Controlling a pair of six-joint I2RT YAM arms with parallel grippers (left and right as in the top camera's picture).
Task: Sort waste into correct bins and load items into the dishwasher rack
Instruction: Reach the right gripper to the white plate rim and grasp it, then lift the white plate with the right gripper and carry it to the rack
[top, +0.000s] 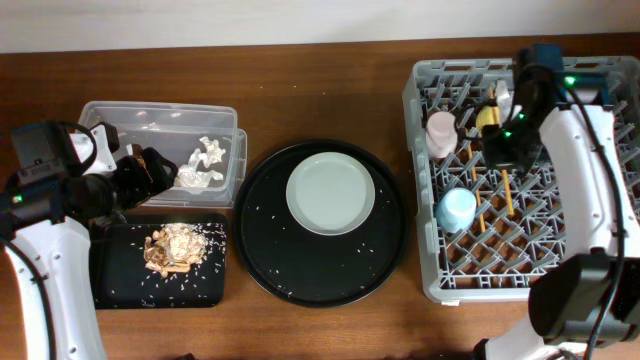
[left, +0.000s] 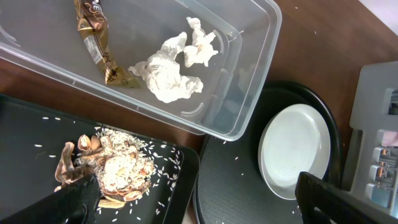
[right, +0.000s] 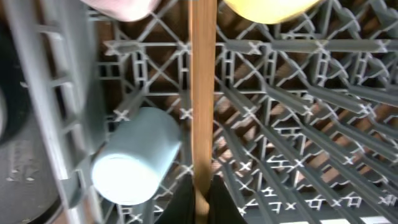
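My right gripper (right: 200, 198) clamps a chopstick (right: 202, 93) above the rack (right: 46, 93) (left gripper (left: 199, 199), well off it, fingers apart).

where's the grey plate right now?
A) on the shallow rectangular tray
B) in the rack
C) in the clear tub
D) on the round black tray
D: the plate lies flat on the round black tray, which sits between the clear tub and the rack.
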